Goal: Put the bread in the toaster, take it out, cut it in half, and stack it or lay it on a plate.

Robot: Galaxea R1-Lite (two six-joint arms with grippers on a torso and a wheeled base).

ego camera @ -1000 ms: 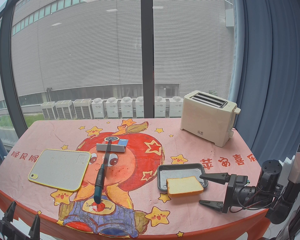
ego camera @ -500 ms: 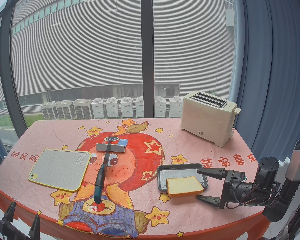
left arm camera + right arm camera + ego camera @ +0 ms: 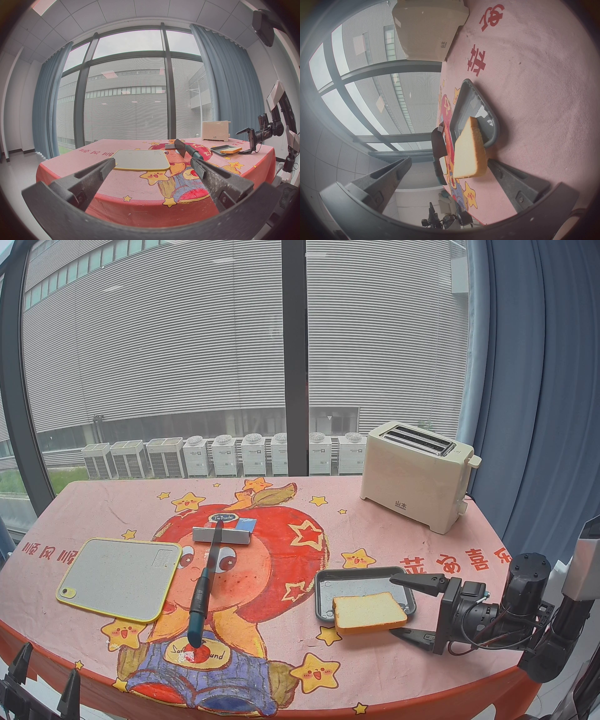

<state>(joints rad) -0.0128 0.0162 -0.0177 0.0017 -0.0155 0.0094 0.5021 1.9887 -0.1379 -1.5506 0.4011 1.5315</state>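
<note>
Pink cartoon-printed tablecloth (image 3: 375,665) beneath right pincer (image 3: 394,606), spread wide, gripping nothing. Between its fingertips, end of bread (image 3: 369,611), propped on grey tray (image 3: 359,580) rim. Beyond pincer, windowward: cream toaster (image 3: 415,474), blue curtain (image 3: 537,396).

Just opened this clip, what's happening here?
The right gripper, open and turned sideways, straddles the end of the bread slice, which lies across the near rim of the dark tray. Nothing is gripped yet. The toaster stands empty at the back. The knife and cutting board lie untouched. The left gripper hangs open by the table's near edge.
</note>
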